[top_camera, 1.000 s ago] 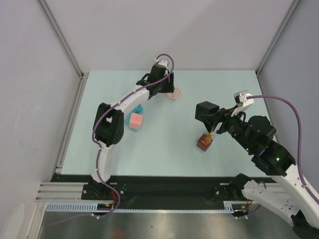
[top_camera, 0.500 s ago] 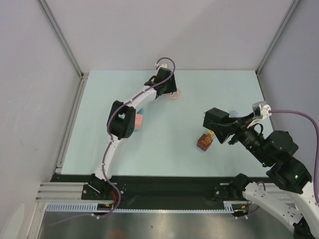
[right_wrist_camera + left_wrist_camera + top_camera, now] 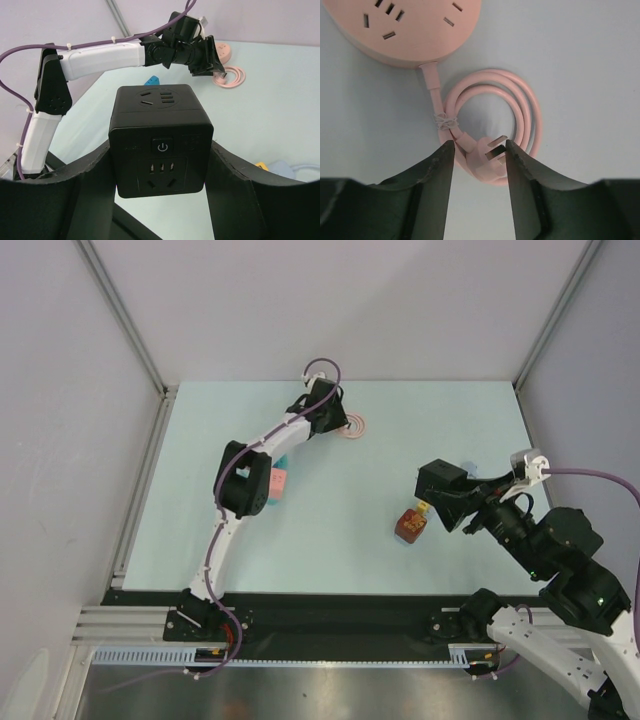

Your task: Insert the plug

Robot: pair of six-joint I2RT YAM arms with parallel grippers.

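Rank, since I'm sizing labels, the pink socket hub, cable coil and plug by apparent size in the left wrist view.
1-2. pink socket hub and cable coil: similar, the hub cropped by the frame, so unranked.
3. plug: clearly smallest.

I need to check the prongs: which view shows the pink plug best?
Left wrist: the pink plug lies close between the open fingers, prongs visible. Top and right wrist show only its distant cable coil.
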